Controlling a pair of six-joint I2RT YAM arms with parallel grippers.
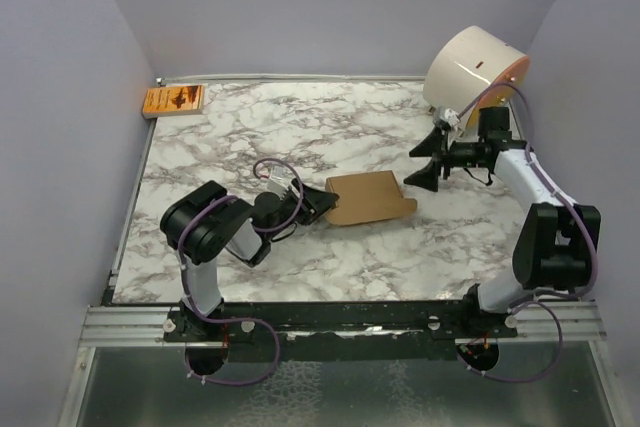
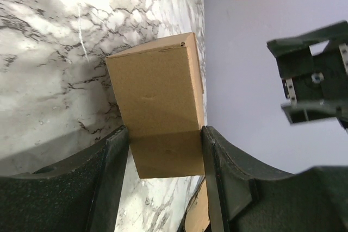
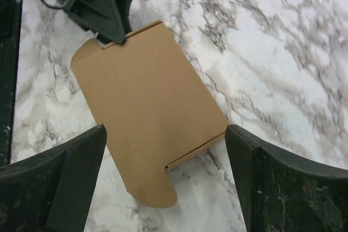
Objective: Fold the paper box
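The paper box (image 1: 367, 198) is a brown carton folded up into a box, lying on the marble table (image 1: 300, 132) near its middle, with a rounded tab at its right end. My left gripper (image 1: 318, 205) is shut on the carton's left end. In the left wrist view both fingers (image 2: 117, 150) press the sides of the paper box (image 2: 157, 91). My right gripper (image 1: 432, 161) hovers open just beyond the box's right end, apart from it. In the right wrist view the paper box (image 3: 147, 107) lies below the wide-spread right gripper (image 3: 165, 131), untouched by it.
A big white cylinder (image 1: 472, 69) lies on its side at the back right, close behind the right arm. A small orange packet (image 1: 174, 100) sits in the back left corner. Grey walls close in the table on three sides.
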